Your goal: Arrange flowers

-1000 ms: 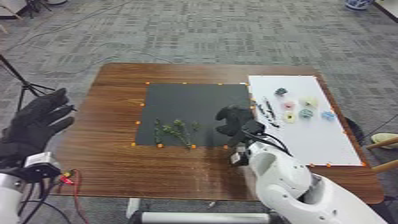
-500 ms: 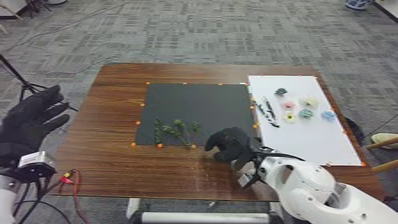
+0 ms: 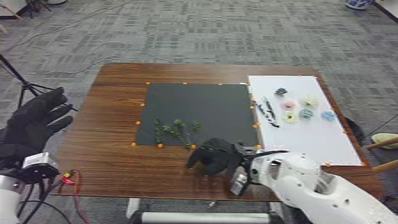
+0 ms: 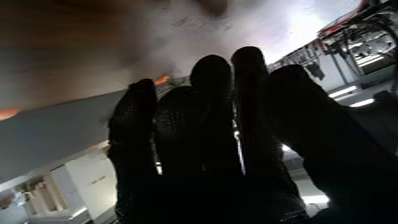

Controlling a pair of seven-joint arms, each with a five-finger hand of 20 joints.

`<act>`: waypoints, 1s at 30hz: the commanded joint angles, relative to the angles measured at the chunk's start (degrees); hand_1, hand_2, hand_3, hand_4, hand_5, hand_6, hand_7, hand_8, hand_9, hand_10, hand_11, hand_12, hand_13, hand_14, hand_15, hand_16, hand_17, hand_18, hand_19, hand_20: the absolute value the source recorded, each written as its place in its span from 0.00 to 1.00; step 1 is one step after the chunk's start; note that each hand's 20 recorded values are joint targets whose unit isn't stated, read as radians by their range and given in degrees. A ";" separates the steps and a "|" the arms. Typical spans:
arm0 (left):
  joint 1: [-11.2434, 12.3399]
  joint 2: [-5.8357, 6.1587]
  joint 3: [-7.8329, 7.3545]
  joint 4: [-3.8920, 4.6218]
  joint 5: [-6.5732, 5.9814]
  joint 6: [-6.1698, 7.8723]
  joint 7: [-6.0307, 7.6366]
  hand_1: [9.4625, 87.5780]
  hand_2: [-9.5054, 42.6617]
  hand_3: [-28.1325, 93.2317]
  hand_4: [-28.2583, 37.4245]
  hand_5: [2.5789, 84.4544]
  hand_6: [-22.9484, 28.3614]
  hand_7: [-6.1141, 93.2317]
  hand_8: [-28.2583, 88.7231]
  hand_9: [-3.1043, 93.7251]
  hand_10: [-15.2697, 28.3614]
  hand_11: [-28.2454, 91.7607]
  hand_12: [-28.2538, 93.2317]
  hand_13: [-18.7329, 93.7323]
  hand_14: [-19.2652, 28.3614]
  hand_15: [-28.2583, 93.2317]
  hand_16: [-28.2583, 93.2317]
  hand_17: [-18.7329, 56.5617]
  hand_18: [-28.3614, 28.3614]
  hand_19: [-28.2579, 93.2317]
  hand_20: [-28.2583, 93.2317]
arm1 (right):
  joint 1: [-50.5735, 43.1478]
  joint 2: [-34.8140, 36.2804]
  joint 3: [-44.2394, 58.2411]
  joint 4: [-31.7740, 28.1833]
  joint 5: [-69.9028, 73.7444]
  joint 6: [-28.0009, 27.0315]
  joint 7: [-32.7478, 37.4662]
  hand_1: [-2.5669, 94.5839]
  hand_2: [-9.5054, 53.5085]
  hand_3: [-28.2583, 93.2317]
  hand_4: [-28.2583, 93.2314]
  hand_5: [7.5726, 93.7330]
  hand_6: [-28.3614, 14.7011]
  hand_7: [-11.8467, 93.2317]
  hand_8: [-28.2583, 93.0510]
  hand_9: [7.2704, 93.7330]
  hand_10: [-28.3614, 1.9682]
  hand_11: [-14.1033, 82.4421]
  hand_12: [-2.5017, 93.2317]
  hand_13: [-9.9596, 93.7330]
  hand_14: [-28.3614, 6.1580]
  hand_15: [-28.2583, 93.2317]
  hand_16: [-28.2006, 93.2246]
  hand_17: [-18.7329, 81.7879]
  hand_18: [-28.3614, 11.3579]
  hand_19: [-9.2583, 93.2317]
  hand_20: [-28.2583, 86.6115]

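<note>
In the head view my right hand (image 3: pixel 216 156) is over the brown wood just below the black mat (image 3: pixel 191 102), its relaxed fingers holding nothing. Green stems (image 3: pixel 178 132) lie on the mat's near part. On the white board (image 3: pixel 311 140) to the right are dark-and-white stems (image 3: pixel 267 113), a dark green piece (image 3: pixel 281 92), and pink (image 3: pixel 289 105), yellow (image 3: pixel 289 117) and blue (image 3: pixel 328 115) flower heads. My left hand (image 3: pixel 34 122) hangs open off the table's left edge. In the right wrist view my right hand (image 4: pixel 209 130) has its fingers extended.
The brown table (image 3: pixel 111 170) carries small orange markers around mat and board. Red and black cables (image 3: pixel 75 180) run by its near left corner. A black tripod (image 3: pixel 25 85) stands left, and a wooden chair (image 3: pixel 384 155) stands at the right edge.
My right hand has moved from the mat's near right corner toward the table's near edge and slightly left. My left hand has shifted only slightly. The flowers and stems lie as before.
</note>
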 commanded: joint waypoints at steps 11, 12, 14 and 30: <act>-0.74 -0.05 1.71 0.25 -0.10 0.42 -0.71 0.20 0.06 0.80 0.03 0.29 0.50 0.29 0.15 0.21 0.57 0.45 0.41 0.25 0.67 0.62 0.20 0.11 0.84 0.56 0.34 | 8.12 -5.26 -6.91 5.32 -10.07 3.60 2.82 0.31 0.24 1.00 0.07 0.54 0.67 0.35 0.13 0.61 0.51 0.64 0.70 0.60 0.39 0.91 0.59 0.39 0.18 0.82 0.73; -0.88 0.03 1.83 0.31 -0.07 0.49 -0.83 0.20 0.06 0.80 0.03 0.29 0.50 0.29 0.16 0.21 0.57 0.45 0.41 0.25 0.67 0.62 0.20 0.11 0.84 0.56 0.34 | 8.27 -5.21 -7.31 4.88 -10.22 4.72 2.87 0.31 0.24 1.00 0.07 0.53 0.67 0.35 0.13 0.61 0.51 0.65 0.69 0.60 0.38 0.91 0.59 0.39 0.18 0.82 0.73; -0.82 -0.07 1.77 0.23 -0.05 0.39 -0.89 0.20 0.06 0.80 0.03 0.29 0.50 0.29 0.15 0.21 0.58 0.45 0.41 0.25 0.67 0.62 0.20 0.11 0.84 0.56 0.34 | 8.71 -5.49 -7.44 3.88 -10.55 4.91 2.73 0.31 0.24 1.00 0.08 0.53 0.68 0.35 0.13 0.61 0.51 0.65 0.70 0.60 0.38 0.91 0.59 0.39 0.17 0.82 0.73; -1.41 0.01 2.95 0.32 0.28 0.01 -0.92 0.19 0.08 0.80 0.03 0.29 0.50 0.28 0.16 0.22 0.58 0.45 0.41 0.25 0.67 0.62 0.20 0.11 0.84 0.56 0.34 | 18.68 -10.96 -14.88 8.34 -9.45 4.67 11.14 0.27 0.26 1.00 0.11 0.46 0.66 0.26 0.14 0.58 0.49 0.66 0.69 0.59 0.35 0.90 0.60 0.39 0.13 0.83 0.74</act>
